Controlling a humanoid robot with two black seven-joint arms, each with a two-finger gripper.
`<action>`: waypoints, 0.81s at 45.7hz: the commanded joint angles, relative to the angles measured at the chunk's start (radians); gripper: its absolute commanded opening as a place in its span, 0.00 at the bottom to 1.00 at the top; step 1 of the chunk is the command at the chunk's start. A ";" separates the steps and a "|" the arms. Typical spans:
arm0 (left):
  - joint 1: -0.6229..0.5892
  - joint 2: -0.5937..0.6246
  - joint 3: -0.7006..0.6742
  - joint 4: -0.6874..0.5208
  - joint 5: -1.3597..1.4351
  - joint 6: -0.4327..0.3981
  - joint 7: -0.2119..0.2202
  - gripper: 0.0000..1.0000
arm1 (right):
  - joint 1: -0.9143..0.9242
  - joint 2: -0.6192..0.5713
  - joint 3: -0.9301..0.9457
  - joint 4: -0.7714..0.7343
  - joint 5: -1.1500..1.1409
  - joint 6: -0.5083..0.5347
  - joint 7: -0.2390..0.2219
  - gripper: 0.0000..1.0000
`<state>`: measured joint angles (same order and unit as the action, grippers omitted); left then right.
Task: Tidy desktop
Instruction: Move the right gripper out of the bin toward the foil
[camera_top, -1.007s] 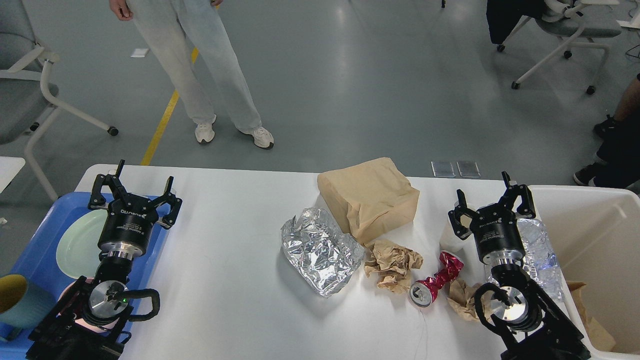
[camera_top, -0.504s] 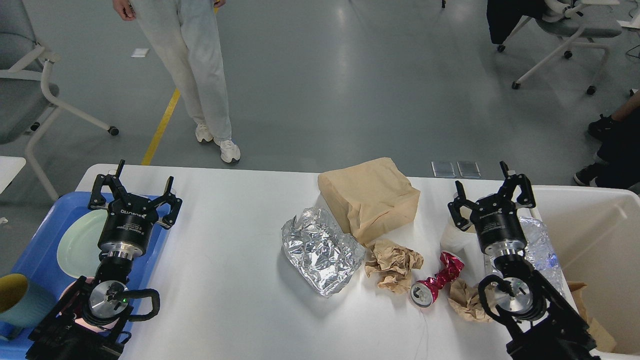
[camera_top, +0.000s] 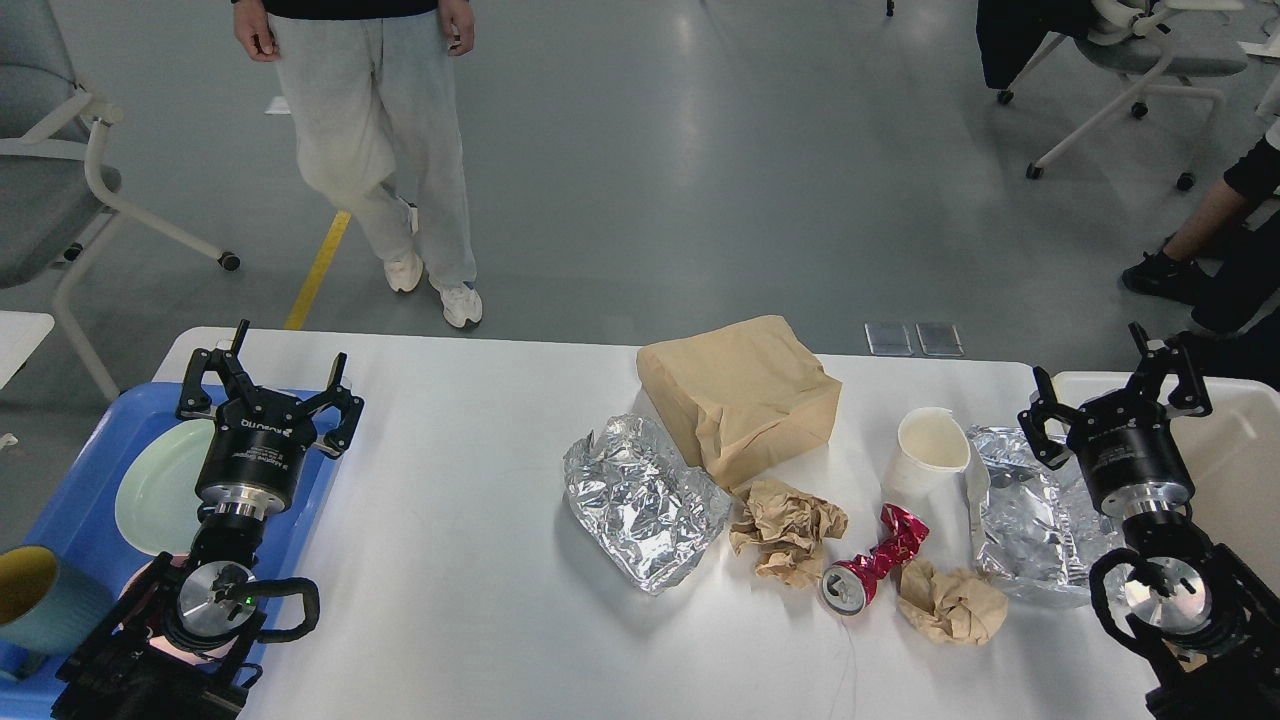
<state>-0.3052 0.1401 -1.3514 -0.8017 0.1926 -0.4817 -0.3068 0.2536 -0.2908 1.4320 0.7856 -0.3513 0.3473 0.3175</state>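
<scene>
The white desktop (camera_top: 470, 480) carries litter in its middle and right: a brown paper bag (camera_top: 740, 395), crumpled foil (camera_top: 640, 500), a ball of brown paper (camera_top: 788, 528), a crushed red can (camera_top: 870, 572), a second paper ball (camera_top: 950, 605), a white paper cup (camera_top: 925, 452) standing upright and another foil sheet (camera_top: 1035, 520). My left gripper (camera_top: 270, 385) hangs open and empty over the blue tray's right edge. At the desktop's right end, above the bin's near rim, my right gripper (camera_top: 1115, 385) is open and empty too.
A blue tray (camera_top: 75, 500) at the left holds a pale green plate (camera_top: 160, 485) and a yellow-and-teal cup (camera_top: 40, 600). An off-white bin (camera_top: 1235, 450) stands at the right. A person (camera_top: 370, 150) stands beyond the far edge; office chairs sit at both sides.
My right arm has swung right, from over the cup and foil to the bin's rim, uncovering them. The left arm has not moved. The standing person has shifted stance.
</scene>
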 joint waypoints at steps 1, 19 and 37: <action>0.000 0.001 0.000 -0.001 -0.001 0.000 0.000 0.96 | -0.014 0.007 -0.013 0.001 0.002 0.019 -0.002 1.00; 0.000 0.000 0.000 0.001 -0.001 0.000 0.000 0.96 | -0.004 -0.004 -0.122 -0.002 0.000 0.073 -0.009 1.00; 0.000 0.000 0.000 0.001 -0.001 0.000 0.000 0.96 | 0.003 0.002 -0.120 0.004 0.002 0.078 -0.005 1.00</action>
<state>-0.3052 0.1396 -1.3514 -0.8013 0.1923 -0.4817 -0.3068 0.2520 -0.2914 1.3109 0.7882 -0.3500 0.4214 0.3084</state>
